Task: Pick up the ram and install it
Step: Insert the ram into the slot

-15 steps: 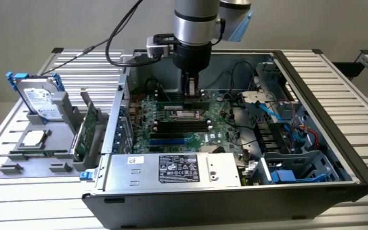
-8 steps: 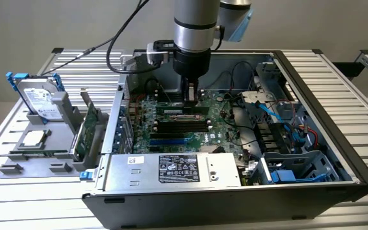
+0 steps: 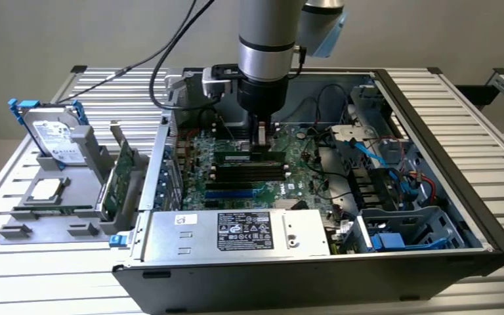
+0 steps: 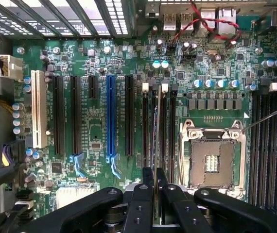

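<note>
Hidden: in the exterior view the fingertips cover the part of the ram [image 3: 249, 156] between them.
Hard to make out: in the wrist view the ram [image 4: 154, 143] shows edge-on as a thin strip, with its chips out of sight. Whether it is seated in a slot cannot be told.
Gripper: the gripper [image 4: 154, 175] has its fingers [image 4: 143, 199] drawn close together, clamped on the ram's upper edge. It reaches down into the open case [image 3: 462, 197].
Ram: it stands on edge near the middle of the motherboard [image 4: 99, 58], parallel to the black slots [image 3: 250, 172] and beside the processor socket [image 4: 211, 160].
Table's edge at the exterior view's left: a hard drive [image 3: 52, 138] stands in a grey holder [image 3: 24, 226], well apart from the case.
</note>
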You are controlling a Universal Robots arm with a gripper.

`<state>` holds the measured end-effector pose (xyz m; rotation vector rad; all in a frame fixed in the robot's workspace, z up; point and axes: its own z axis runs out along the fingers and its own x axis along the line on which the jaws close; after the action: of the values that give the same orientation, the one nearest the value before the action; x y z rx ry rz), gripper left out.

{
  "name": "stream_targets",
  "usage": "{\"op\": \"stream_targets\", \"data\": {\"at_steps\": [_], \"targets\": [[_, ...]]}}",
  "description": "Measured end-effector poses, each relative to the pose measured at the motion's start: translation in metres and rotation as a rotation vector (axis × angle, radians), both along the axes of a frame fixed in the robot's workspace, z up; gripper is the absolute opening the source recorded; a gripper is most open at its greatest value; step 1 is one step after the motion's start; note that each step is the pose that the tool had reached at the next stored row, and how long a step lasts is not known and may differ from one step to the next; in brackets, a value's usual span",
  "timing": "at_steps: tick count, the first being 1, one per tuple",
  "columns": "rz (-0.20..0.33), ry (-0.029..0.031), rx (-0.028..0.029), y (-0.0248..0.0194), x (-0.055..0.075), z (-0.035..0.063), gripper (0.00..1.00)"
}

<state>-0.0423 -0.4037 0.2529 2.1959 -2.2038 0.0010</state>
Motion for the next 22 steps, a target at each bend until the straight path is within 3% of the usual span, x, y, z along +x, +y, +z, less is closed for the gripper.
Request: {"op": "stream_targets", "data": {"at_steps": [5, 14, 22], "targets": [[0.000, 0.0000, 0.0000, 0.0000, 0.001, -0.0065, 0.14], [0.000, 0.0007, 0.0000, -0.0011, 0.002, -0.0099, 0.14], [0.008, 0.0068, -0.0024, -0.0011, 0.003, -0.0171, 0.14]]}}
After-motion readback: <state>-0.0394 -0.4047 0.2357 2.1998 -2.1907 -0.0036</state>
